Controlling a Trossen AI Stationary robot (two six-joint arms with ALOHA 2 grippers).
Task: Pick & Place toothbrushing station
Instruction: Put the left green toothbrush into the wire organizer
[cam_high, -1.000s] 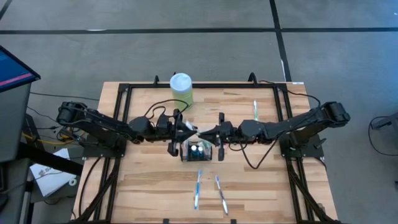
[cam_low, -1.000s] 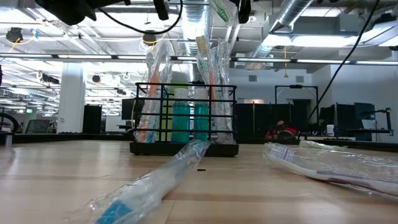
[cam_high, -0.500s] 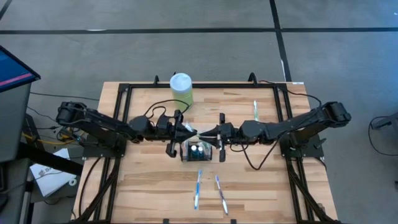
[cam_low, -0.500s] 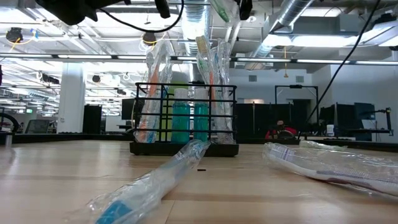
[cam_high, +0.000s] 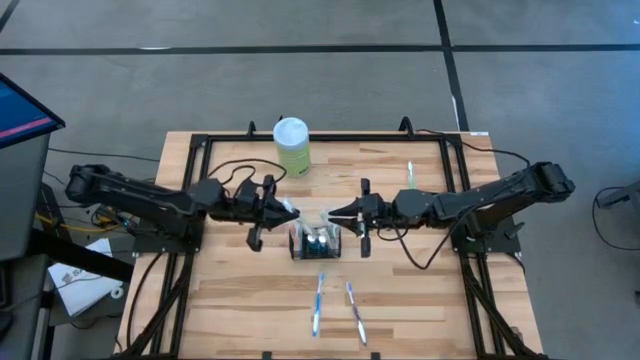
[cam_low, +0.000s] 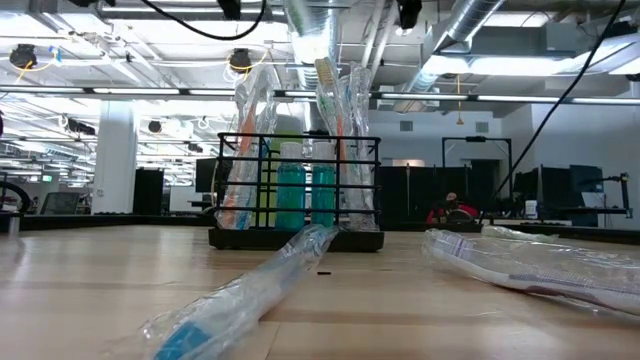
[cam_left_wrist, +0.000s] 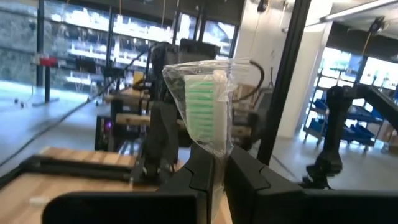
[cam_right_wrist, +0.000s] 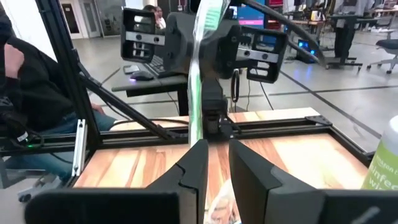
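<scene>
1. Wooden tabletop (cam_high: 240, 290) carried the toothbrushing station (cam_high: 316, 242), between and just below both grippers.
2. Left gripper (cam_high: 288, 211) fingers (cam_left_wrist: 200, 177) clamped a wrapped toothbrush (cam_left_wrist: 204, 112).
3. Right gripper (cam_high: 334, 212) fingers (cam_right_wrist: 196, 163) sat slightly apart, clear of that wrapper.

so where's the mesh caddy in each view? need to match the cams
High view: toothbrushing station at table centre, between the left gripper and right gripper.
Low view: caddy centre frame, upright, wrapped brushes and teal tubes standing in it.
Left wrist view: not in it; only a wrapped green toothbrush between the fingers.
Right wrist view: not clearly in it.
Shared landmark: the wrapped toothbrushes lying on the table in front of the caddy.
</scene>
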